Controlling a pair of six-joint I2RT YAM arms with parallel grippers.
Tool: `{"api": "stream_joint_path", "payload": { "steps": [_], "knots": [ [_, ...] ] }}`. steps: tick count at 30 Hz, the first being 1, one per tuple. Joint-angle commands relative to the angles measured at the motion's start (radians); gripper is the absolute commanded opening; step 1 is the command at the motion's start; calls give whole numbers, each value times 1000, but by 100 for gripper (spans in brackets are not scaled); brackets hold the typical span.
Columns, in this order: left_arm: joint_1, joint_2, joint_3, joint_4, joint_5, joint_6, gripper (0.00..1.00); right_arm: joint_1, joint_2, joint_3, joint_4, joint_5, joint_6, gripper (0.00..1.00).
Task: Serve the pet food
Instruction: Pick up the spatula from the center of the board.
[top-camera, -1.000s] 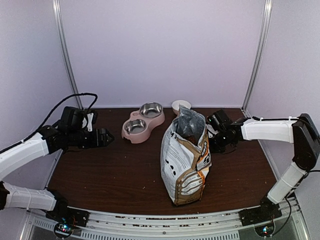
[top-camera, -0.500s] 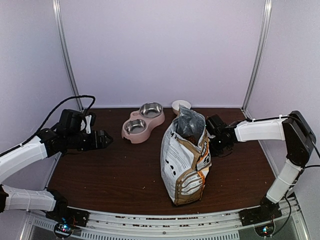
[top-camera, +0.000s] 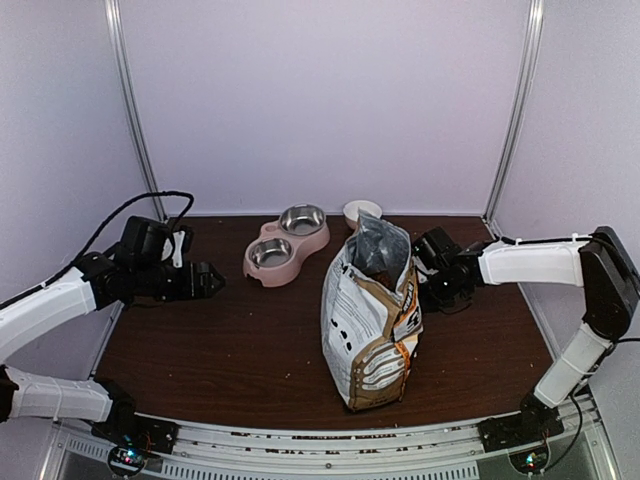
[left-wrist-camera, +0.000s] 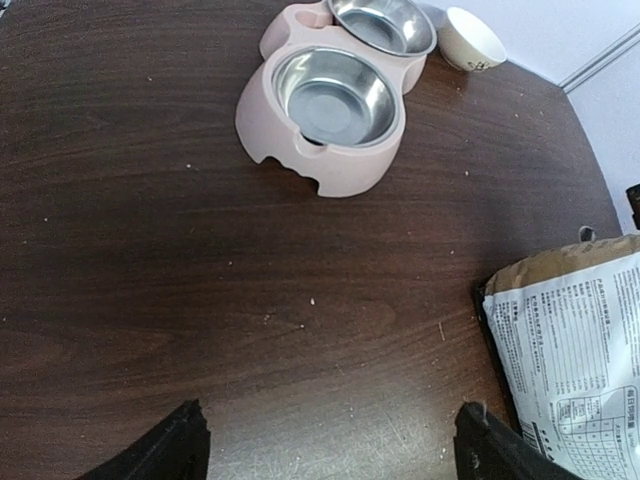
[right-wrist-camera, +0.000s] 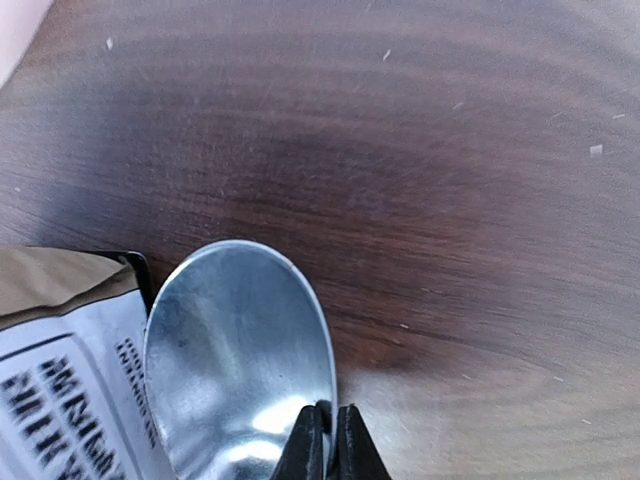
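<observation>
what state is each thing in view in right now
bag: upright, top open
pet food: in the bag, none served
feeder: both bowls empty
white bowl: upright, looks empty
scoop: empty, pinched by right claw
right claw: shut on scoop
left claw: open, holding nothing

Dark wood table (top-camera: 230, 340), pale specks scattered across it. Pink feeder (top-camera: 286, 240) sits far, centre-left, set at an angle. It has two steel bowls in it, one nearer and left, the other farther and right, with shiny steel showing inside both. Small white bowl (top-camera: 362, 211) stands upright at the far edge, just right of the feeder and apart from it. Steel scoop (right-wrist-camera: 240, 360) is on the right side, hollow up, low over the wood; can't tell if it touches. Lilac wall (top-camera: 320, 100) behind, metal posts (top-camera: 128, 100) at the far corners.
</observation>
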Motion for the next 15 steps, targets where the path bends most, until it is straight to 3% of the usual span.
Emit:
{"api": "stream_joint_path", "payload": {
  "steps": [1, 8, 15],
  "knots": [
    [37, 58, 83, -17, 3, 78, 88, -15, -116, -23, -45, 66, -11, 0],
    [151, 263, 183, 36, 132, 160, 87, -48, -268, -95, -68, 66, 22, 0],
    [196, 558, 416, 24, 160, 248, 83, -49, -361, -120, -94, 57, 52, 0]
  ]
}}
